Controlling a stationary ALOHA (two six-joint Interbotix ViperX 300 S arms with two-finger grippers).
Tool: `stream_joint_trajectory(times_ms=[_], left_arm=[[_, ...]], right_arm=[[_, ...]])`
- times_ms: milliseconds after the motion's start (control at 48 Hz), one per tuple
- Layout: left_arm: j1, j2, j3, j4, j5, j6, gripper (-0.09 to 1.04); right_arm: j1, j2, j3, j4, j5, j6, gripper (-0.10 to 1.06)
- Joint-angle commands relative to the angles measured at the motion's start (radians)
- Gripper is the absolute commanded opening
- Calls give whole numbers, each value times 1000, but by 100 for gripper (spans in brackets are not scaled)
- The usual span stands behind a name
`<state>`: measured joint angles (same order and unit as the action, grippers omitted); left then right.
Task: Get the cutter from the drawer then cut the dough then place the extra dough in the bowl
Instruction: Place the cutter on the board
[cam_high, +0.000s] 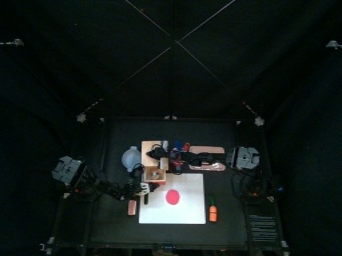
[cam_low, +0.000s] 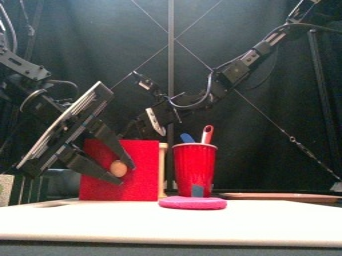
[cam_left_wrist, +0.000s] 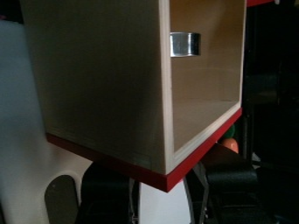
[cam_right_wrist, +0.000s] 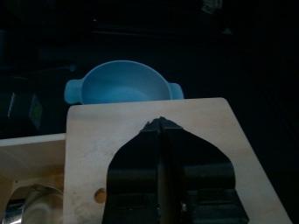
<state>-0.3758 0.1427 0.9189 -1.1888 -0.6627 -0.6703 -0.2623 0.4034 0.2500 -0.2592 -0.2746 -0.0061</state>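
While cutter (cam_left_wrist: 184, 44) sits in open drawer (cam_left_wrist: 205, 96) of wooden box (cam_left_wrist: 105, 79), far left of dough (cam_high: 173, 197), left gripper (cam_left_wrist: 163, 188) spread by its red front, right gripper (cam_right_wrist: 160, 166) pressed together atop box: reach-in may drag box, tipping it.

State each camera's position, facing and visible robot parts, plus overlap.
Top: high above, looking down at table; left arm, right arm.
Front: table's front edge, level toward red cup; arms above.
Left wrist: on left arm, facing wooden box; left pincer.
Right wrist: on right arm, facing blue bowl; right pincer.
Shared: wooden box, both wrists.
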Motion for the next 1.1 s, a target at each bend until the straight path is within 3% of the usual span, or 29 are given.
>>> stream_joint_trajectory(times_ms=[21, 333, 625, 1104], left_arm=[[-2, -5, -2, 0, 3, 3, 67], [-2, -20, -2, 5, 2, 8, 86], [-40, -58, -5, 14, -2, 6, 86], [-218, -247, 101, 6, -15, 11, 85]], right_arm=[[8, -11, -12, -2, 6, 2, 2], [9, -11, -12, -2, 6, 2, 2], [12, -12, -14, -2, 8, 2, 2], [21, -11, -35, -3, 29, 2, 2]])
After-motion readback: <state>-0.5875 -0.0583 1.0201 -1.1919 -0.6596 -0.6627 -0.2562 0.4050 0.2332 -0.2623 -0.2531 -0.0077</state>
